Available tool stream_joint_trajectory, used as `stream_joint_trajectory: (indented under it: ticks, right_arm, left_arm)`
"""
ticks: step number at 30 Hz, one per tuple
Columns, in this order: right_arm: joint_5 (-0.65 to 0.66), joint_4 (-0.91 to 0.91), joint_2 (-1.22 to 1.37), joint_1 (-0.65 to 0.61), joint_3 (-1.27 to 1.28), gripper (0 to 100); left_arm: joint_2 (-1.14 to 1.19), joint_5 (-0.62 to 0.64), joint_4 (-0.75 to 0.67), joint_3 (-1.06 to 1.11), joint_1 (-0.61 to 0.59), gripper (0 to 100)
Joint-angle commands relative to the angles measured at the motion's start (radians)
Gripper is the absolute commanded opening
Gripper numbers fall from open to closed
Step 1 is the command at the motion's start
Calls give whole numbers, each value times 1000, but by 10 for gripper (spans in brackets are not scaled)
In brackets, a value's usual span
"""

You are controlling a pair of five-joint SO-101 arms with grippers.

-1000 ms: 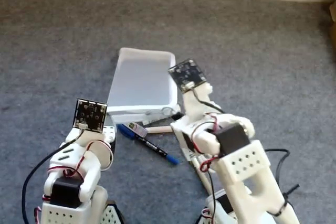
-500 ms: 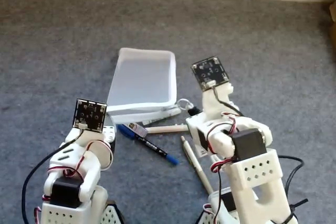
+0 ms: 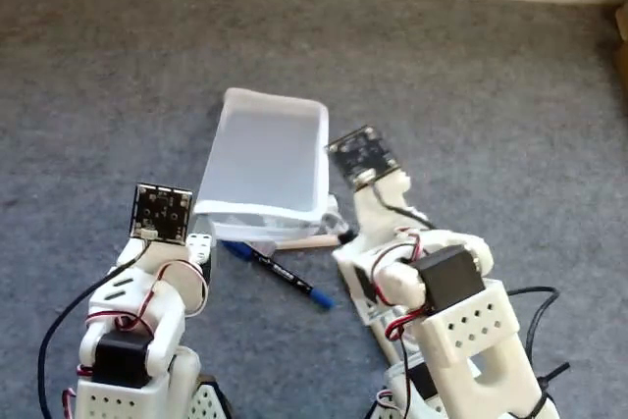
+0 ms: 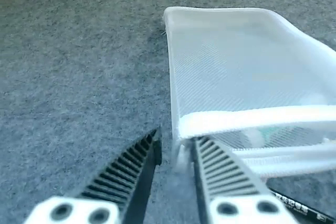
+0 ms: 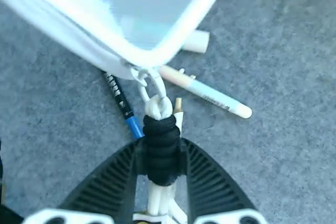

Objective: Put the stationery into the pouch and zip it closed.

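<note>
- White see-through mesh pouch (image 3: 263, 154) on grey carpet (image 3: 491, 95), near edge held up.
- Left gripper (image 4: 176, 141) fingers apart, one on each side of a pouch corner.
- Right gripper (image 5: 160, 153) squeezed tight on black zip pull (image 5: 160, 132).
- Black and blue pen (image 3: 278, 270) and cream pen (image 5: 202, 92) on the carpet, just beside the pouch.

High: far above, looking down and forward.
Left wrist: low, close, facing forward.
Right wrist: very close, looking down.
All share: the pouch (image 3: 265, 159).

FREE: open carpet (image 3: 471, 76) is left beyond and beside the pouch (image 3: 265, 154) | BLOCKED: its near edge is hemmed by the left gripper (image 4: 176, 140), the right gripper (image 5: 160, 148) clamped on the zip pull (image 5: 157, 109), and pens (image 3: 280, 272)
</note>
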Motion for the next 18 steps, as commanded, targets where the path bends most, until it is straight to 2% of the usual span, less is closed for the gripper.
stream_joint_trajectory:
  ticks: [1,7,11,18]
  right_arm:
    - [8,15,-28,-25,-87,4]
    - [8,108,-28,-25,-185,4]
    - [9,163,-28,-25,-255,4]
    - [8,217,-28,-48,-271,4]
  left_arm:
    - [-8,34,0,-61,-15,175]
    - [-5,28,-6,-54,-15,175]
    - [1,-25,-6,-51,-15,175]
    - [1,-28,-44,8,-8,174]
